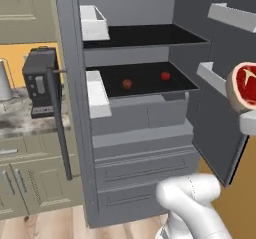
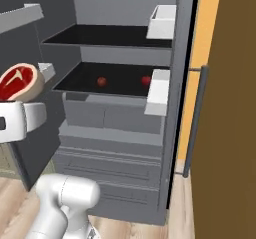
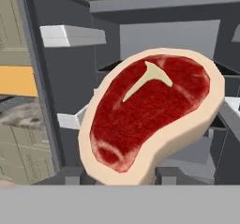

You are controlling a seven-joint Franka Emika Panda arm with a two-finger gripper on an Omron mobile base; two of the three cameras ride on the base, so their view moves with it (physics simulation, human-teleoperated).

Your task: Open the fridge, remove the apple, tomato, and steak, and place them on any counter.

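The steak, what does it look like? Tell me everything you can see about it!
The steak is a thick, flat slab of dark red meat with a pale cream fat rim and a whitish T-shaped bone mark near its top. It is out of the fridge, held up in the air in front of the open doors, standing on its edge with its red face toward the hand camera. The gripper holds it from below, its fingertips showing on either side of the meat's lower end.

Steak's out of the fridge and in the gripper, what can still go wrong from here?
1. The steak stands on edge in the gripper, held low at its rim; it may slip during the swing.
2. The open door and its shelves sit beside the steak; a swing could clip them.
3. Two red items remain on the fridge shelf.
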